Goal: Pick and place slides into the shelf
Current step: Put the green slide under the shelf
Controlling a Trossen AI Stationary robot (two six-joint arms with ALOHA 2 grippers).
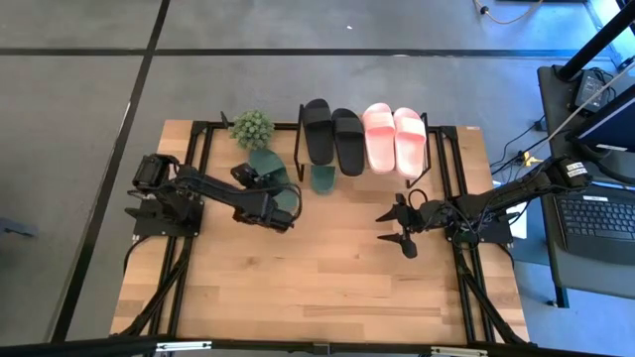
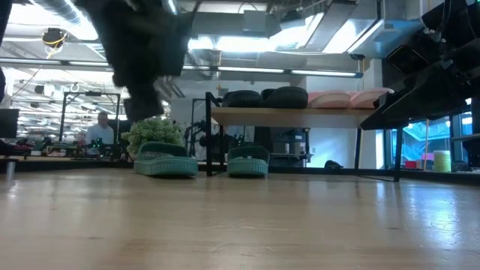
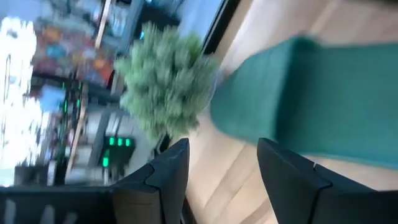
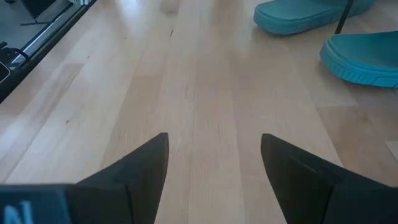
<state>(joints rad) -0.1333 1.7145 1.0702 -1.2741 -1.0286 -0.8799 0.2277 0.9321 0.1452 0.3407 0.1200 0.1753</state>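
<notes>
The shelf stands at the table's far edge with the black slides and the pink slides lying side by side on its plank top. One dark green slide rests sole-down on the table, partly under the shelf's near edge. The other green slide lies flat on the table beside the potted plant. My left gripper hangs open above the table next to this slide, pointing at the plant. My right gripper is open over bare wood near the right edge.
The potted plant stands just behind the left green slide. Black frame rails run along the table's left side and right side. A laptop sits off the table's right. Bare wood fills the near half.
</notes>
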